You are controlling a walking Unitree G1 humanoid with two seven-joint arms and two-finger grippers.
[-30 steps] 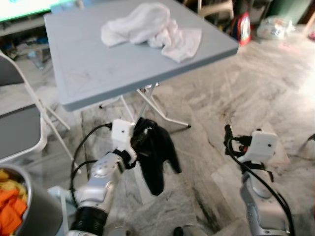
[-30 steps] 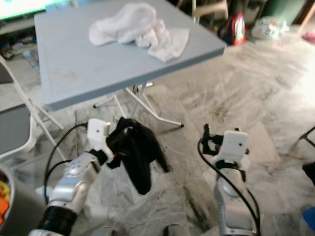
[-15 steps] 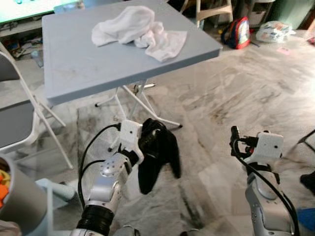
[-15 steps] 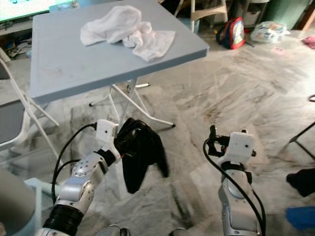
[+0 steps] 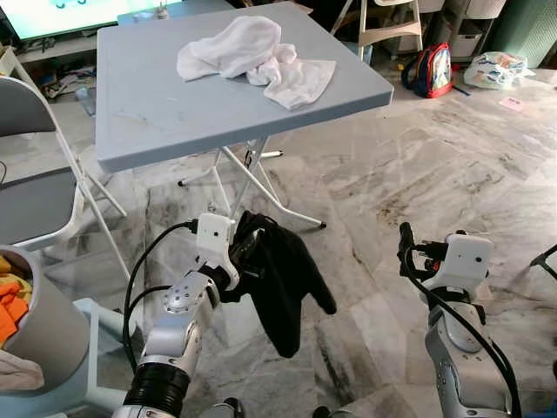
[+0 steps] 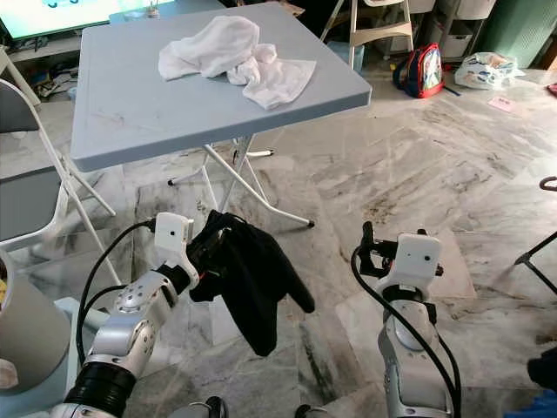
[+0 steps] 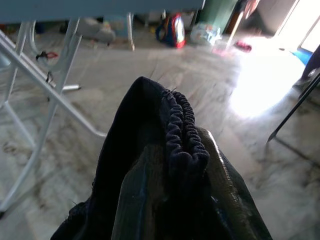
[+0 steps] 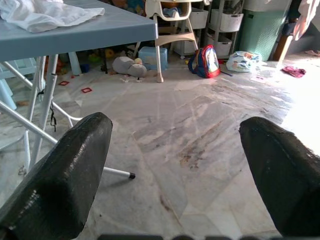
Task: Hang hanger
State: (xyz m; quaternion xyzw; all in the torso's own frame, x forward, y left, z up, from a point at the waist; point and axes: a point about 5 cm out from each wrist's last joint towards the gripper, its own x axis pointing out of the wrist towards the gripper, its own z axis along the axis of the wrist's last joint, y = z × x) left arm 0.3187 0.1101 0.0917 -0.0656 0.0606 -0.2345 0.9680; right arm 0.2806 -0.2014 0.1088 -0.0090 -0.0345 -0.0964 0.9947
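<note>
1. Hanger: no hanger frame can be made out. The left gripper (image 5: 246,252) is clamped on a black garment (image 5: 283,283), which may be draped over it; this cannot be confirmed.
2. Location: the garment hangs in front of the table (image 5: 157,104), below its near edge and just ahead of the table legs (image 5: 252,183), clear of the floor.
3. Grip detail: in the left wrist view, a ribbed, gathered edge (image 7: 182,135) of the garment runs up between the fingers, and cloth bunches over them.
4. Handling judgement: the garment looks soft, limp and light. It droops from the single grip point and will likely swing with arm motion. It appears neither fragile nor slippery.
5. Where to hold: the gathered edge appears the firmest place, being thicker than the loose cloth below. If a hanger is inside, hold it at the hook or neck so that the hook stays free.
6. Right gripper (image 5: 403,250): raised to the right of the garment, well apart from it, fingers spread wide and holding nothing.
7. White cloths (image 5: 252,57) lie on the table top, untouched.
</note>
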